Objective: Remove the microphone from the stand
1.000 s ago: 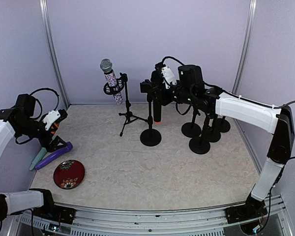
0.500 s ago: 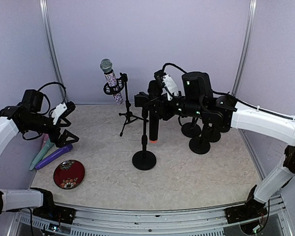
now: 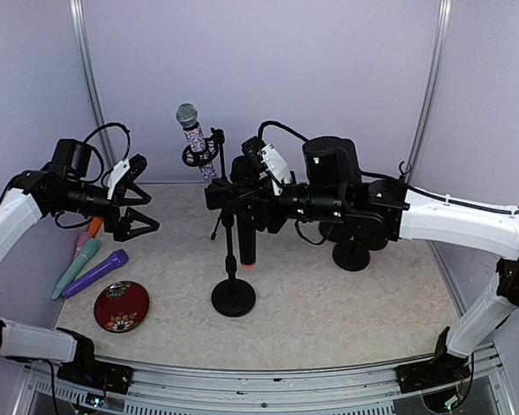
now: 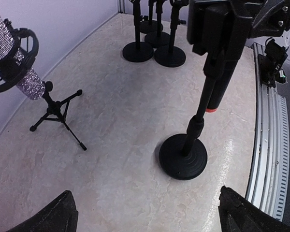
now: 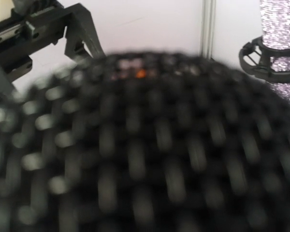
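**Overhead view, centre.** The right gripper (image 3: 242,177) grasps the black microphone (image 3: 247,232) near its head, jaws partly closed around it. The exact contact is hidden. The right wrist view is filled by the blurred mesh of the head, which suggests a grip just beneath it. The microphone hangs tail-down, its orange end ring low, beside the pole of the stand (image 3: 233,296). The round base of the stand appears to rest on the bench (image 3: 329,320) just below centre. A hold this high probably serves to draw the microphone upward out of its clip, so it is not yet free of the stand.

**Left of frame.** The left gripper (image 3: 143,197) hovers with jaws spread wide and holds nothing. It faces the stand but is well apart from it. Its wrist view frames the round base between the fingertips, so it is probably placed to steady the stand during the pull.

**Surroundings.** A sparkly microphone (image 3: 195,138) sits in a ring mount on a tripod (image 3: 225,207), just behind the stand at upper centre. It lies nearest the left arm's line of reach and is the likeliest thing to be knocked. Spare stands (image 3: 355,252) cluster right of centre, partly behind the right arm. A purple microphone (image 3: 95,272), a teal microphone (image 3: 76,266) and a red dish (image 3: 121,305) lie at lower left, off the likely path.
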{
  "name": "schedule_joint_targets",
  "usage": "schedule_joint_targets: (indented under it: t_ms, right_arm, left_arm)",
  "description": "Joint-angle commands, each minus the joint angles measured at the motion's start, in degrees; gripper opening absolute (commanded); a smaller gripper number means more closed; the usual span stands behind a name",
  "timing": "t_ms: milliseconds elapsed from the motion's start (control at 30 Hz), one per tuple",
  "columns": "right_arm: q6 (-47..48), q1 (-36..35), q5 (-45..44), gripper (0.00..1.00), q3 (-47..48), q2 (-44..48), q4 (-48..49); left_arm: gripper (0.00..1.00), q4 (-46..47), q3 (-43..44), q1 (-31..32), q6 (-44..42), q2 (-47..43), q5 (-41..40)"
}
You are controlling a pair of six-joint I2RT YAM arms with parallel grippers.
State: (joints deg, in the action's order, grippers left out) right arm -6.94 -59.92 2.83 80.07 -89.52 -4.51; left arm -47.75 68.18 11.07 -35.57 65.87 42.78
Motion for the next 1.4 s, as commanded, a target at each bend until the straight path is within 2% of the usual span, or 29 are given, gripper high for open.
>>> schedule_joint_targets:
  t_ms: [0, 100, 133, 200, 233, 300, 367, 533, 767, 833, 1067, 1200, 1367]
  right_arm:
    - [1.32, -0.46, 1.51, 0.00, 0.10, 0.18, 10.30]
    - [1.84, -0.46, 2.25, 0.01, -1.43, -0.40, 11.06]
    - [1.59, -0.46, 2.52, 0.16, -1.75, -0.62, 11.02]
    - [0.97, -0.48, 2.77, 0.55, -2.79, -0.52, 11.08]
    - [0.78, -0.51, 2.79, 0.67, -3.42, -0.41, 11.37]
    - [0.58, -0.46, 2.71, 0.84, -4.12, -0.10, 11.48]
    - [0.61, -0.53, 2.69, 0.90, -3.86, 0.54, 10.83]
    - [0.41, -0.46, 3.09, 0.89, -4.01, 4.56, 10.30]
    - [1.01, -0.46, 4.69, 0.66, -2.10, 5.74, 7.52]
    - [0.96, -0.47, 5.42, 0.63, -1.26, 5.12, 6.43]
    - [1.94, -0.46, 7.27, 0.67, -0.20, 4.19, 4.47]
    - [2.80, -0.46, 8.09, 0.69, 0.15, 3.33, 3.68]
    - [3.51, -0.27, 8.32, 0.69, 0.49, 1.74, 3.51]
  left_arm:
    - [0.99, 2.24, 1.57, 2.07, -0.32, -0.01, 5.61]
    - [0.99, 3.29, 1.53, 4.91, -0.37, 0.72, 4.94]
    - [0.99, 3.30, 1.78, 5.39, -0.37, 1.07, 4.77]
    - [0.99, 3.23, 2.52, 6.30, -0.52, 1.98, 4.75]
    - [0.99, 3.57, 2.75, 6.90, -0.50, 2.39, 4.40]
    - [0.99, 4.34, 3.36, 8.45, 0.71, 3.06, 3.89]
    - [0.99, 4.12, 4.78, 10.51, 0.59, 3.88, 3.09]
    - [0.99, 5.83, 8.60, 14.48, 1.84, 7.27, 0.95]
    - [0.99, 4.02, 17.34, 19.17, -0.26, 13.94, -0.17]
    - [0.99, 0.74, 20.69, 19.86, -3.34, 16.69, 1.18]
    - [0.98, -7.13, 26.79, 21.13, -10.74, 22.06, 5.60]
    - [0.93, -10.66, 27.46, 21.53, -14.26, 23.09, 5.73]
    - [0.83, -11.56, 29.13, 21.54, -15.60, 24.23, 5.94]
